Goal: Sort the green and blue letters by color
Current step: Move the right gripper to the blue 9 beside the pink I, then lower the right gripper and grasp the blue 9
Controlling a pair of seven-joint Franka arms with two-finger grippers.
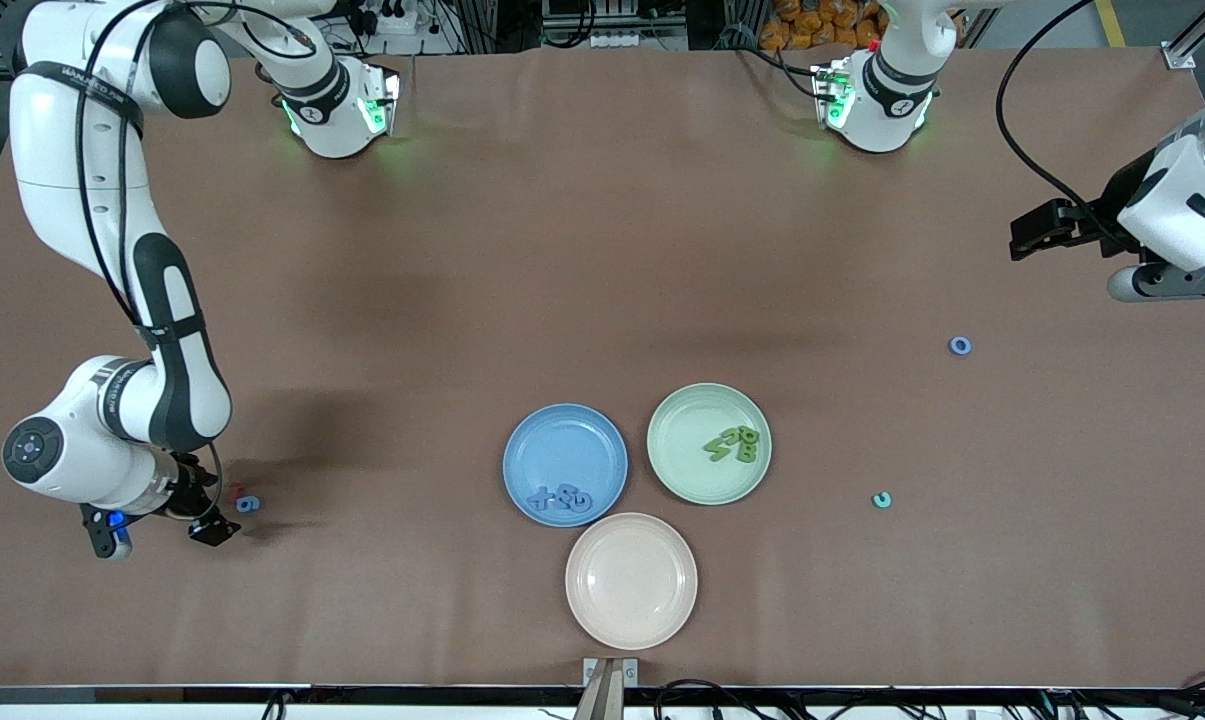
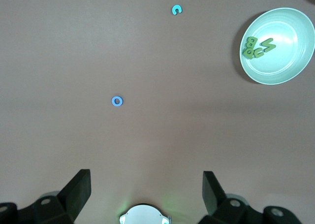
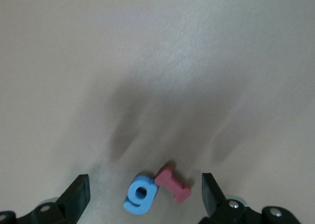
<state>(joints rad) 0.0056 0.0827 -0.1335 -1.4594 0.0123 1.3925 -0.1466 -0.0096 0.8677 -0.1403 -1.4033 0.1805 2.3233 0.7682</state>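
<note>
A blue letter g point(image 3: 141, 194) lies on the table touching a dark red piece point(image 3: 173, 183), toward the right arm's end. My right gripper point(image 3: 145, 182) hangs low over both, open, jaws wide on either side of them; in the front view the gripper point(image 1: 212, 527) sits beside the g point(image 1: 248, 504). The blue plate point(image 1: 565, 440) holds blue letters point(image 1: 560, 497). Green letters point(image 1: 734, 445) lie in the green plate point(image 1: 692, 420). A blue ring letter point(image 1: 960, 346) point(image 2: 117, 101) lies alone. My left gripper point(image 1: 1024, 235) point(image 2: 146, 179) is open and empty, high over the left arm's end.
An empty pink plate point(image 1: 631, 580) stands nearer the front camera than the other two plates. A teal letter c point(image 1: 881, 500) point(image 2: 176, 9) lies beside the green plate point(image 2: 278, 61), toward the left arm's end. The red piece point(image 1: 234, 491) touches the g.
</note>
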